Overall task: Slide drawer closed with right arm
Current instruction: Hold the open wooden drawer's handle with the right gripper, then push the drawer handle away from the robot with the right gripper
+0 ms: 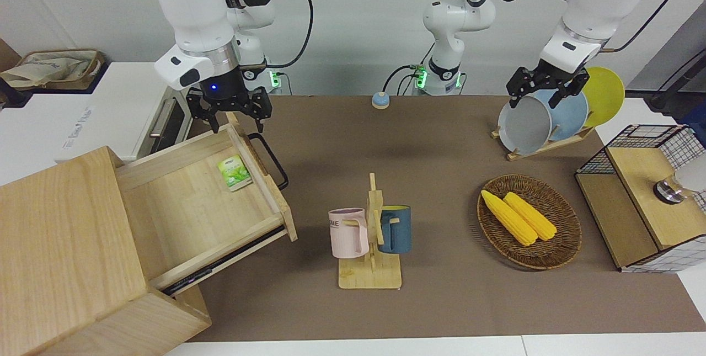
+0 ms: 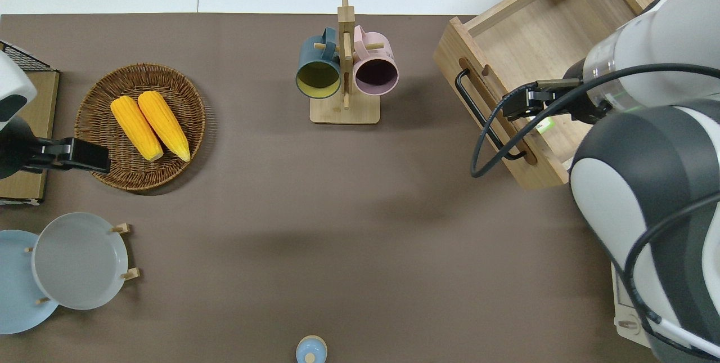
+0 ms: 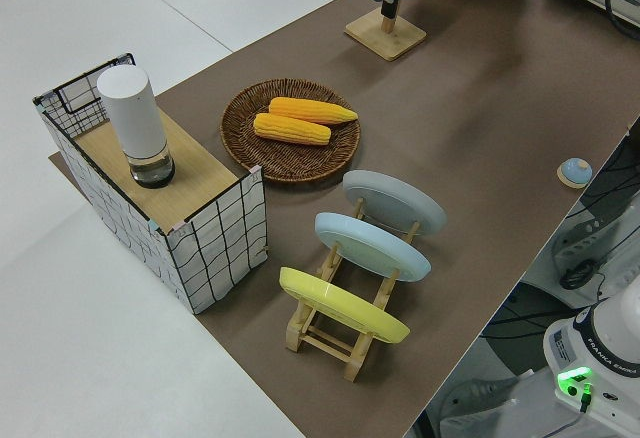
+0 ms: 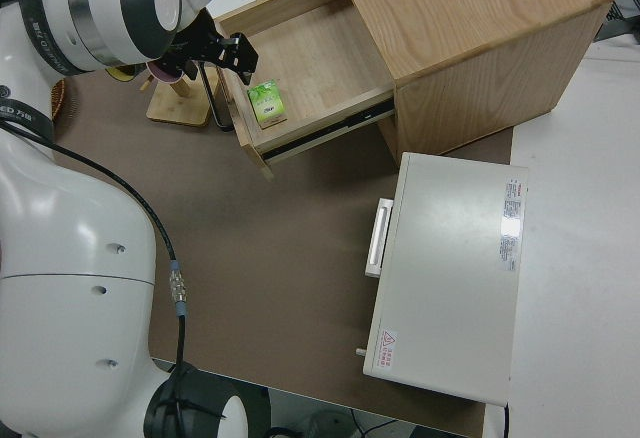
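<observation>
Light-wood drawer (image 1: 193, 207) stands pulled well out of its wooden box (image 1: 66, 256) at the right arm's end of the table, a small green packet (image 1: 235, 173) lying inside. Rigid and running on side rails, it should slide under a steady push against the front panel beside the black loop handle (image 1: 270, 160). Right gripper (image 1: 230, 109) hangs over that panel with fingers spread, holding nothing; the left arm is parked.

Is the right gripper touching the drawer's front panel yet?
Cannot tell. In the front view the right gripper straddles the top edge of the drawer, but no view shows contact or a gap plainly.
</observation>
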`<state>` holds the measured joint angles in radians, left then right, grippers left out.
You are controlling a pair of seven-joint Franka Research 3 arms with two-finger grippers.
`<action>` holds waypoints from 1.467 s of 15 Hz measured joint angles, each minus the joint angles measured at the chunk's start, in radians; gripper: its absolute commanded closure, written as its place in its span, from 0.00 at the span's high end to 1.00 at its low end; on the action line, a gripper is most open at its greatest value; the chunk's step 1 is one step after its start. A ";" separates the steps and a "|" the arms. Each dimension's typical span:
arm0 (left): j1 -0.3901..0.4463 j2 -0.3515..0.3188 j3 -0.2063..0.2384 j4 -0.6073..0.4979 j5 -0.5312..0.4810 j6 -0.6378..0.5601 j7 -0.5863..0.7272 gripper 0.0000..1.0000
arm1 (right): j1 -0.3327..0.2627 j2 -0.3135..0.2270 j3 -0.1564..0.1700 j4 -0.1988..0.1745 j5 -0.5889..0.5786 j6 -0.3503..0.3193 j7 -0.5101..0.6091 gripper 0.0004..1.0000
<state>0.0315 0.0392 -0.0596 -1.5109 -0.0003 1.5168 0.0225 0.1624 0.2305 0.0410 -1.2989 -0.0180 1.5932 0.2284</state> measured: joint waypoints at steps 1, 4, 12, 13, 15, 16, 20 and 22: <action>0.000 0.000 0.000 0.000 0.000 0.000 0.000 0.99 | 0.000 0.000 0.001 0.000 0.000 0.000 0.000 0.99; 0.000 0.000 0.000 0.000 0.000 0.000 0.000 0.99 | 0.000 0.000 0.000 0.000 0.000 0.000 0.000 0.99; 0.000 0.000 0.000 0.000 0.000 0.000 0.000 0.99 | 0.000 0.000 0.000 -0.003 0.000 0.000 -0.001 0.73; 0.000 0.000 0.000 0.000 0.000 0.000 0.000 0.99 | 0.000 0.000 0.000 -0.003 0.000 0.000 -0.002 0.53; 0.000 0.000 0.000 0.000 0.000 0.000 0.000 0.99 | 0.000 0.000 0.000 -0.003 0.000 0.000 -0.005 0.14; 0.000 0.000 0.000 0.000 0.000 0.000 0.000 0.99 | 0.000 0.000 0.000 -0.003 0.000 0.000 -0.009 0.00; 0.000 0.000 0.000 0.000 0.000 0.000 0.000 0.99 | 0.000 0.000 0.000 -0.003 0.000 -0.001 -0.018 0.00; 0.000 0.000 0.000 0.000 0.000 0.000 0.000 0.99 | 0.000 0.000 0.000 -0.003 0.000 -0.001 -0.019 0.00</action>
<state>0.0315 0.0392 -0.0596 -1.5109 -0.0003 1.5168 0.0225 0.1624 0.2305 0.0413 -1.3019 -0.0180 1.5924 0.2094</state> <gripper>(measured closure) 0.004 0.912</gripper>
